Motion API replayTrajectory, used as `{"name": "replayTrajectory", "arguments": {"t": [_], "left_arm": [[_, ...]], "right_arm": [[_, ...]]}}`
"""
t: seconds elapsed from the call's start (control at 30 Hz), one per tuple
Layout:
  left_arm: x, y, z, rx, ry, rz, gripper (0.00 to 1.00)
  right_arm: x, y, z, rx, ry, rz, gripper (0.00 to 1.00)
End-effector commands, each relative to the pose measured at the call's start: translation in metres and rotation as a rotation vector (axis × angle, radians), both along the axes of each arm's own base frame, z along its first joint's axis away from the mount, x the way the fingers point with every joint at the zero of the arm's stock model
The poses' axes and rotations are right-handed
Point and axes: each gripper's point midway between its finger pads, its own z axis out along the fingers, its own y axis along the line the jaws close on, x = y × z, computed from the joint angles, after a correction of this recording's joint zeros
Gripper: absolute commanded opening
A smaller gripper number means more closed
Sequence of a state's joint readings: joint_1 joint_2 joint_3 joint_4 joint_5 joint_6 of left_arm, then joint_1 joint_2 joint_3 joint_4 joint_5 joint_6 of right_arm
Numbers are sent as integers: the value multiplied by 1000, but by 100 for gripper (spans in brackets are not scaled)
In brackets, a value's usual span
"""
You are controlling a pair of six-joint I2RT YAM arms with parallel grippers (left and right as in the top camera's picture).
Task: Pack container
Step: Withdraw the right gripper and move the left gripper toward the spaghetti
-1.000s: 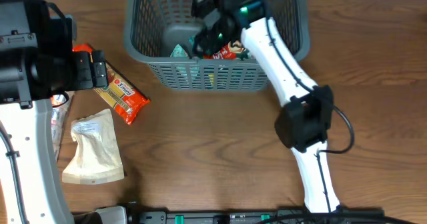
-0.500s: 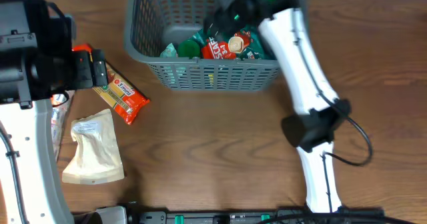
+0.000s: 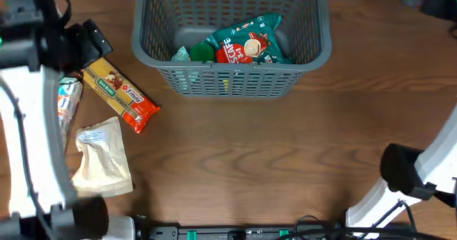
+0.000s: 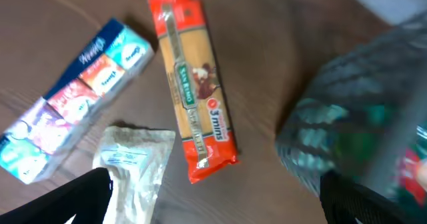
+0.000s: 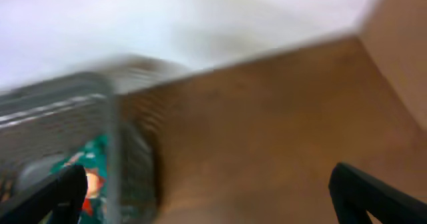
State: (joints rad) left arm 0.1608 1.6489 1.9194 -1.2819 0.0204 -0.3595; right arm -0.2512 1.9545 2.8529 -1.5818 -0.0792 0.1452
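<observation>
The left gripper (image 4: 213,207) is spread wide with nothing between its fingers; only their dark tips show at the bottom corners of the left wrist view. It hangs over the left side of the table (image 3: 250,154), above a long orange pasta packet (image 4: 190,91) that lies flat and slantwise. Left of that packet, and apart from it, lies a multicoloured tissue pack (image 4: 73,97). A beige pouch (image 4: 130,161) lies nearer, its top corner just beside the packet's red end. From overhead this gripper sits by the pasta packet's far end, close to the table's left edge.

The right gripper (image 5: 210,207) seems spread and empty too, though its view is badly blurred. It is over the table's far right corner, well apart from every packet.

Bare brown wood runs wide in front of and to the right of the container (image 3: 228,83), which stands at the middle of the far edge. Inside it, a teal and red snack packet (image 3: 246,46) lies on the right of the base, touching a green item (image 3: 200,52) on its left, with grey base showing behind them.
</observation>
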Motion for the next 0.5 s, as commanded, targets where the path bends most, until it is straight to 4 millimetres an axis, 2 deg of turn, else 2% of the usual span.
{"name": "replayTrajectory", "arguments": {"t": [0.0, 0.07, 0.17, 0.3, 0.47], "left_arm": [[14, 5, -34, -13, 96, -4, 98], [22, 6, -56, -21, 153, -8, 99], [34, 8, -84, -30, 202, -6, 98], [49, 13, -124, -56, 259, 42, 99], [53, 18, -173, -119, 311, 83, 99]], "right_arm": [[-2, -30, -27, 108, 74, -107, 99], [-9, -43, -30, 114, 89, -143, 99], [-13, -51, -30, 116, 91, -165, 99], [-13, -52, -30, 109, 91, -160, 99], [-12, -52, -29, 107, 84, -159, 99]]}}
